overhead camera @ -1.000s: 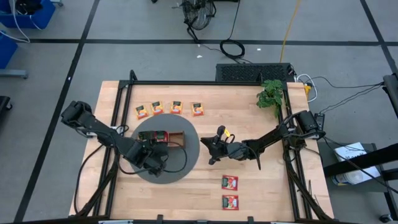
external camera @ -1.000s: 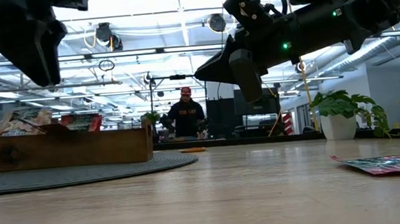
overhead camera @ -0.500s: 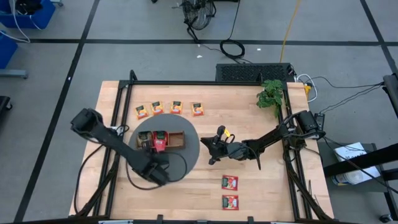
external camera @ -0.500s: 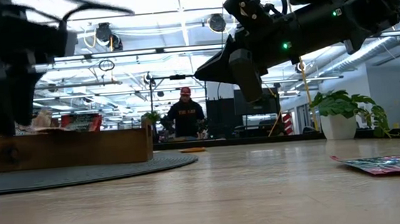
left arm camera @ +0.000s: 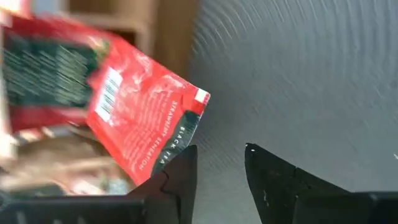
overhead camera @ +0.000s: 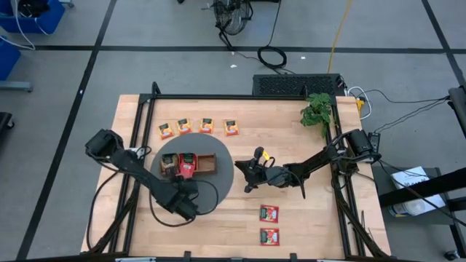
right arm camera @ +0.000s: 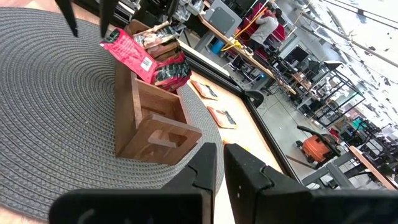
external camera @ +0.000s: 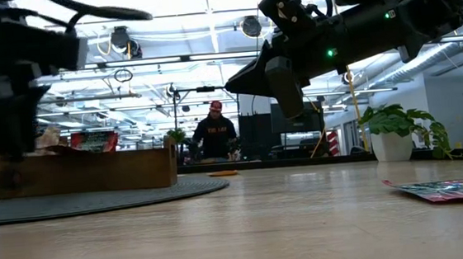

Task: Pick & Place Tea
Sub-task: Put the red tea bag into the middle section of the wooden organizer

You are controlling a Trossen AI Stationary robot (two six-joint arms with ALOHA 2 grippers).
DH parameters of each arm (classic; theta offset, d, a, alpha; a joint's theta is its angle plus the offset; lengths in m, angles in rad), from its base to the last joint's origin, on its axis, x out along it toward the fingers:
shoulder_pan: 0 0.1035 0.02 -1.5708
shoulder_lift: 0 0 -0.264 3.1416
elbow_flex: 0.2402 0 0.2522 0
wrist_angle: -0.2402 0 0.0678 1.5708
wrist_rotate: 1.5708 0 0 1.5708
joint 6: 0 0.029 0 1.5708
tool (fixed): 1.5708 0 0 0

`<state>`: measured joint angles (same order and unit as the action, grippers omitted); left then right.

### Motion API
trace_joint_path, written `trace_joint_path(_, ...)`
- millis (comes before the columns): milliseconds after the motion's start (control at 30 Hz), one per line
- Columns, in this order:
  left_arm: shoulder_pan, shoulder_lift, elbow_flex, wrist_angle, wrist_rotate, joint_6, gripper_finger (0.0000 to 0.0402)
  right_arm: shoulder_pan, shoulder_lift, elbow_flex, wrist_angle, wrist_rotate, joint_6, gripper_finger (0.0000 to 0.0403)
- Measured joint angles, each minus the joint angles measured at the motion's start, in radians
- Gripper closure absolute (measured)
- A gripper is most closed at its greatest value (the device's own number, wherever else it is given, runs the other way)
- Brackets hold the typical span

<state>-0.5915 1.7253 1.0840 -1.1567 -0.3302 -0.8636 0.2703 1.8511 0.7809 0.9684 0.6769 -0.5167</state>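
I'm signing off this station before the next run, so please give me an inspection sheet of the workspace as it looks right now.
Surface: wooden table with a round grey mat on its left half.
Job's things: four orange tea packets in a row at the far edge; two red packets at the near edge; a red packet leaning out of the wooden tray on the mat.
Clutter: potted plant at the far right corner.
Grippers: left gripper just off the tray, fingers apart, empty; right gripper above the mat's right edge, shut, empty.
Cables: loose leads on the floor beyond the table.
Surroundings: a person far behind.
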Motion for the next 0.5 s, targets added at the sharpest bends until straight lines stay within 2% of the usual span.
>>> trace_joint_path(133,0.001,-0.008,0.000,-0.007,-0.127,0.025,0.0266,0.000,0.000,0.000,0.000,0.000,0.000,0.0385)
trace_joint_path(333,0.018,-0.007,0.000,-0.054,-0.172,0.022,0.0266,0.006,0.000,0.000,0.000,0.000,-0.001,0.0385)
trace_joint_path(500,0.019,-0.007,0.000,-0.076,-0.171,0.017,0.0266,0.006,0.000,0.000,0.000,0.000,-0.001,0.0385)
